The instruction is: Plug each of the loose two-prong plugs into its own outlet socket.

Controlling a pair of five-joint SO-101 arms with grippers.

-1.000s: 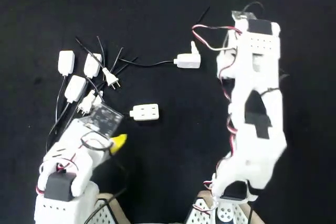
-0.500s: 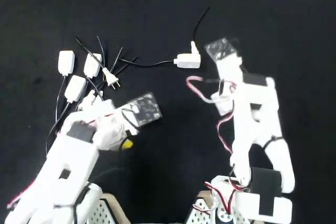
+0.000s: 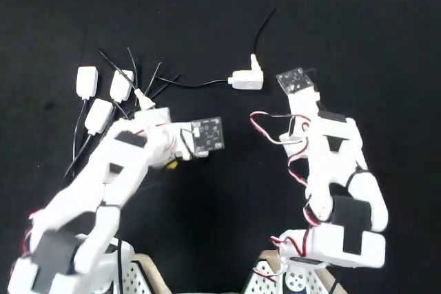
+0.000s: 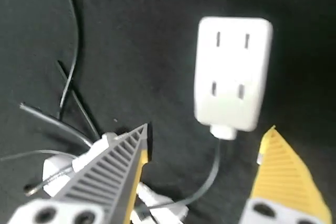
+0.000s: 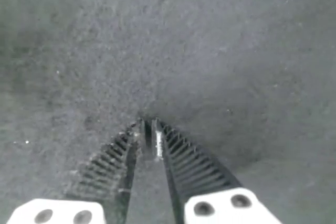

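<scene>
Here, the left gripper (image 4: 207,129), spread wide before the outlet socket (image 4: 233,72) at upper right, could snag its cord (image 4: 214,167) on closing; the right gripper (image 5: 148,129) sits clenched, empty.

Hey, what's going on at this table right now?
Two robot arms are set to plug two-prong plugs into outlets. The left gripper hangs open just short of a white outlet block, whose sockets are empty. The right gripper is shut and empty above the bare black cloth. A corded white piece lies near the right arm, and a cluster of plugs sits by the left arm.
</scene>
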